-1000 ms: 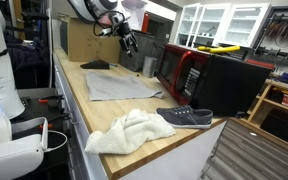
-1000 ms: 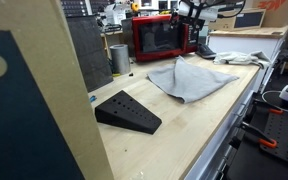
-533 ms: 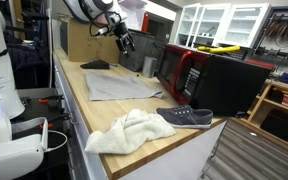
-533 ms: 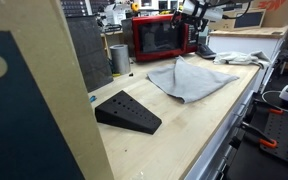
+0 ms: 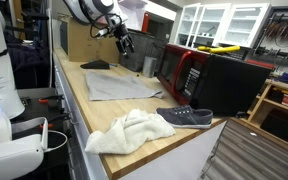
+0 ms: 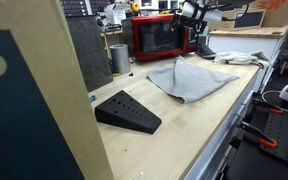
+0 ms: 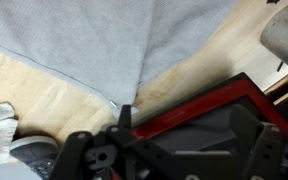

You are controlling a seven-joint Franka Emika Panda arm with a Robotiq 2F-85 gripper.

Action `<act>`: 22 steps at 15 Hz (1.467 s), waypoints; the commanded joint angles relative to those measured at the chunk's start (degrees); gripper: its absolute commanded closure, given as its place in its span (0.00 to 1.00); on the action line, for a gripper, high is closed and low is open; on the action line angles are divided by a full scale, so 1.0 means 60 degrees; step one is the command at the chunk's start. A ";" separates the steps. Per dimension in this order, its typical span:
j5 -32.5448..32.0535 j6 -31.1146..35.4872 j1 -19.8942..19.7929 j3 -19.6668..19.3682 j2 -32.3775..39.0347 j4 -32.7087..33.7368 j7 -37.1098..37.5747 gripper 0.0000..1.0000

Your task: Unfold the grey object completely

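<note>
The grey object (image 5: 117, 84) lies on the wooden counter, mostly flat, with one part folded over along a ridge (image 6: 180, 70). In the wrist view it (image 7: 84, 40) fills the upper left, with a fold seam running down its middle. My gripper (image 5: 127, 43) hangs open well above the cloth's far edge, close to the red microwave, and holds nothing. It shows near the top of an exterior view (image 6: 197, 20) too. In the wrist view the gripper (image 7: 184, 128) has its dark fingers (image 7: 125, 116) spread wide over the microwave's red frame.
A red microwave (image 5: 187, 70) stands along the counter's back edge. A thick white towel (image 5: 130, 130) and a dark grey shoe (image 5: 185, 117) lie at one end. At the other end are a black wedge (image 6: 127, 112) and a metal cup (image 6: 119, 58).
The gripper has drifted slightly while staying open above the cloth. The cloth, towel and shoe have not moved.
</note>
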 commanded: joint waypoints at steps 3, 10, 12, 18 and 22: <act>0.1412 0.0614 0.0491 -0.0421 0.1689 0.0695 -0.1461 0.00; 0.5049 0.0865 0.0142 0.0407 0.3861 0.2344 -0.3689 0.00; 0.6280 0.0626 0.0101 0.0714 0.4396 0.2897 -0.4656 0.27; 0.6783 0.0483 0.0513 0.0364 0.5656 0.4177 -0.4882 0.61; 0.7032 0.0250 0.0539 0.0294 0.6195 0.4485 -0.4835 0.89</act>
